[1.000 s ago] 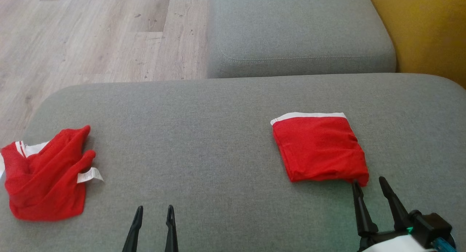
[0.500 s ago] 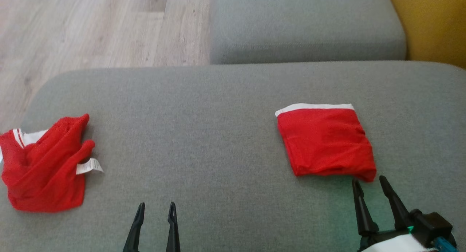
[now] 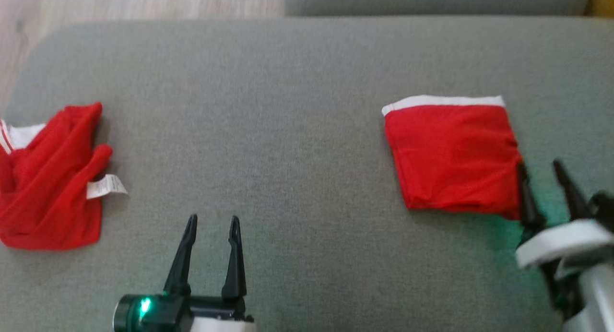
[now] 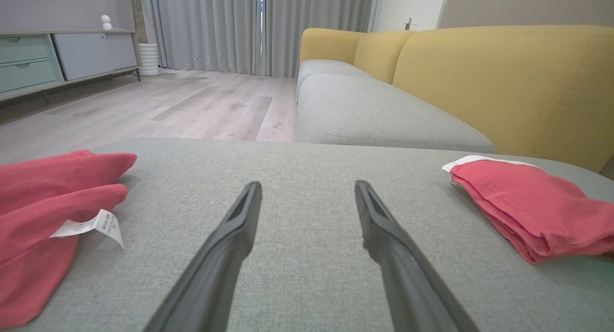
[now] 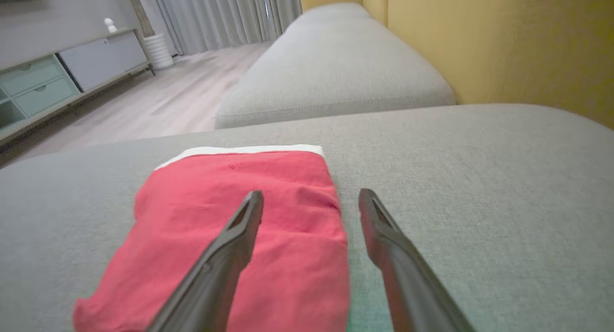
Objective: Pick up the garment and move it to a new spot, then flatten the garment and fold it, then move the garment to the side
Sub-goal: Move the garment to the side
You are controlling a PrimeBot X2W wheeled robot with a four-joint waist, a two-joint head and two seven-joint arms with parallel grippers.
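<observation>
Fingers (image 4: 240, 226) spread wide on both sides, nothing held: my left gripper (image 3: 213, 218) hangs over bare grey cushion (image 3: 297, 106) between the two pieces, my right gripper (image 3: 538, 164) straddles the right edge of the folded red garment (image 3: 451, 154), one finger over cloth, one over cushion, contact unclear. That piece lies flat at my right, white band (image 3: 443, 101) on its far side. Far left near the cushion's edge sits the crumpled red garment (image 3: 43, 188), white tag (image 3: 106, 187) poking out.
</observation>
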